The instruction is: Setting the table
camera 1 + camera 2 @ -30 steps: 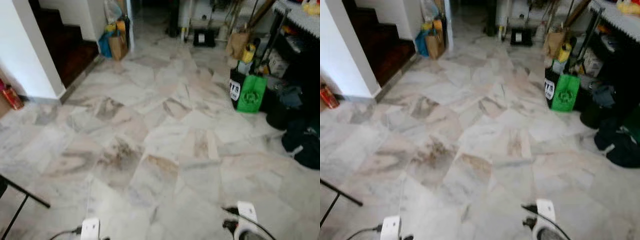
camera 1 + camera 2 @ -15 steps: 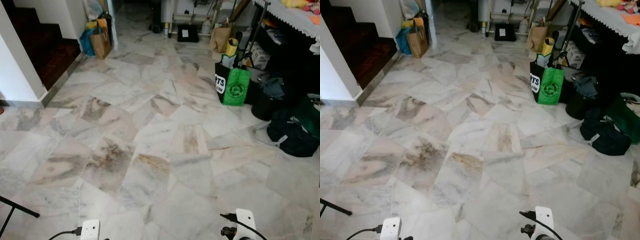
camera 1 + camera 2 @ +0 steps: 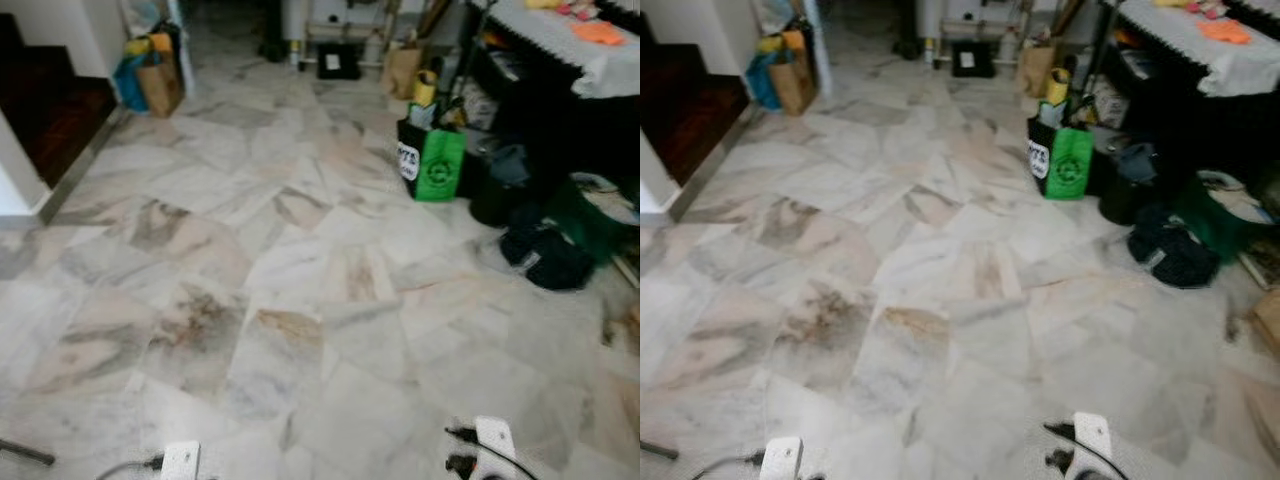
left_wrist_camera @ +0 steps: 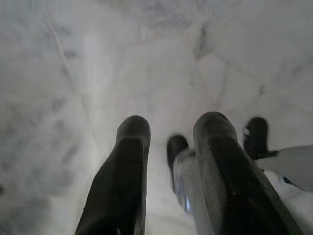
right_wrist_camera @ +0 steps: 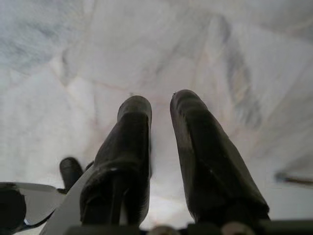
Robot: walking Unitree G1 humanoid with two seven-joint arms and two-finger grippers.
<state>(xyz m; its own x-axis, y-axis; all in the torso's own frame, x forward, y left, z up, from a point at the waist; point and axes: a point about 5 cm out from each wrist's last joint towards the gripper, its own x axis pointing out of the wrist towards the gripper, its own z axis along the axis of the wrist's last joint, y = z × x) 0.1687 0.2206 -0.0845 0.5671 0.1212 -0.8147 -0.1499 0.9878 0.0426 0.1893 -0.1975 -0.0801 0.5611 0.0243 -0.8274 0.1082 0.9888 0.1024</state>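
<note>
From the left eye view we see a wide marble floor (image 3: 300, 300) of veined, angled slabs, slightly blurred. We take the green bag (image 3: 432, 165) as our landmark: it stands upright on the floor just in front of the dark desk (image 3: 560, 70), which carries a white lace cloth (image 3: 590, 60) with an orange item (image 3: 600, 32) on top. Beyond the green bag a brown paper bag (image 3: 404, 72) stands near the far wall; nearer to us than the green bag, dark bundles (image 3: 545, 255) lie on the floor beside the desk. Far across the floor from the green bag, a blue bag and a brown bag (image 3: 150, 80) sit by a dark stairway (image 3: 45, 110).

The right eye view gives the same scene, with the green bag touching a black bag at its side.

In the left wrist view our left hand (image 4: 168, 134) hangs over bare marble, its two black fingers apart with nothing between them.

In the right wrist view our right hand (image 5: 161, 105) also hangs above the floor, fingers slightly apart and holding nothing.
</note>
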